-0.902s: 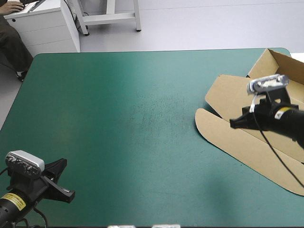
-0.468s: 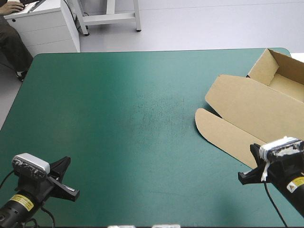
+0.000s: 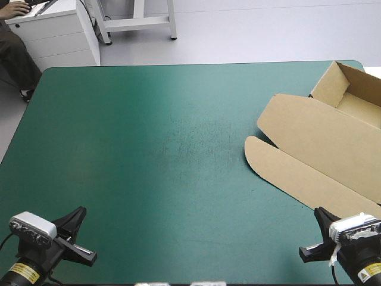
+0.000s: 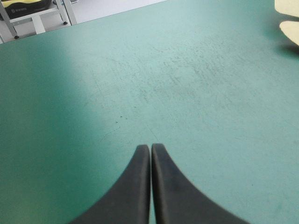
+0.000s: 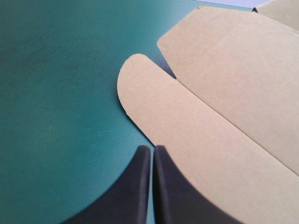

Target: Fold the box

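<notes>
Just short of the box's [image 3: 321, 149] rounded flap [image 5: 140, 88], my right gripper [image 5: 152, 148] hangs with black fingers pressed together on nothing; my left gripper [image 4: 150, 147], well apart from the box over bare teal-green cover [image 3: 149, 149], is pinched empty too. The brown board lies flat-lidded ahead, walled tray [image 3: 351, 89] farthest; it looks light, stiff, springy at creases, so I'd grip a free lid edge.

White cabinet [image 3: 56, 37] on grey floor [image 3: 250, 33] beyond the table [image 3: 149, 196].
</notes>
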`<state>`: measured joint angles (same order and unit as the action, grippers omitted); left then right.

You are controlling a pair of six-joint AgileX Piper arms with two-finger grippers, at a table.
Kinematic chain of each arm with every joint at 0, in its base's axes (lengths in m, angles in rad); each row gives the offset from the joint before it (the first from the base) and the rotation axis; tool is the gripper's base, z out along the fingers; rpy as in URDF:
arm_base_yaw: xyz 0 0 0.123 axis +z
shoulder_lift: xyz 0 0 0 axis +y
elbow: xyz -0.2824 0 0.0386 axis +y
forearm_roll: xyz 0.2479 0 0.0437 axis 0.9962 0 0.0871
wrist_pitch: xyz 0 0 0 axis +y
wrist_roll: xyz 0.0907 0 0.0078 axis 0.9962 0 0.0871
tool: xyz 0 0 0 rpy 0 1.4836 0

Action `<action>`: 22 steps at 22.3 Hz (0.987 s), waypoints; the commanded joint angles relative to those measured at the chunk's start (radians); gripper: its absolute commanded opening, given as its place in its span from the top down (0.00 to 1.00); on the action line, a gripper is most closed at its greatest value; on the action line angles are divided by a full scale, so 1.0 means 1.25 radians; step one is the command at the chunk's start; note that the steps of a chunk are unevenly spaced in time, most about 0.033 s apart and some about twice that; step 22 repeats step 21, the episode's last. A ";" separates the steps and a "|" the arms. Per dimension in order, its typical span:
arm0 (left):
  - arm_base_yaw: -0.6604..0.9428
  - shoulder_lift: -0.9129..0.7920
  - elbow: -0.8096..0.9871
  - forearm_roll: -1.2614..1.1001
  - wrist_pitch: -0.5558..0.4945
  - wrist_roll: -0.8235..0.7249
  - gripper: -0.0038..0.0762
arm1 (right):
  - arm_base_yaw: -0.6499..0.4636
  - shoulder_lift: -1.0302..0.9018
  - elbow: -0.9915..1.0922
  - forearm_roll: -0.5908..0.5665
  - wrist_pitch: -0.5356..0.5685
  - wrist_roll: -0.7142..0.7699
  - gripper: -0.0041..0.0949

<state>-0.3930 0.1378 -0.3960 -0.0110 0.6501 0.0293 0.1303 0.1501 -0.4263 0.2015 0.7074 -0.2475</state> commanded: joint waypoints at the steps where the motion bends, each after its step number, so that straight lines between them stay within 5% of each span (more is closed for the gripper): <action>1: -0.002 -0.005 -0.017 -0.009 -0.051 0.000 0.96 | 0.003 -0.029 0.000 0.001 -0.058 0.022 0.96; 22: -0.002 -0.005 -0.021 -0.007 0.004 0.001 0.96 | 0.003 -0.062 0.000 -0.018 -0.041 0.054 0.96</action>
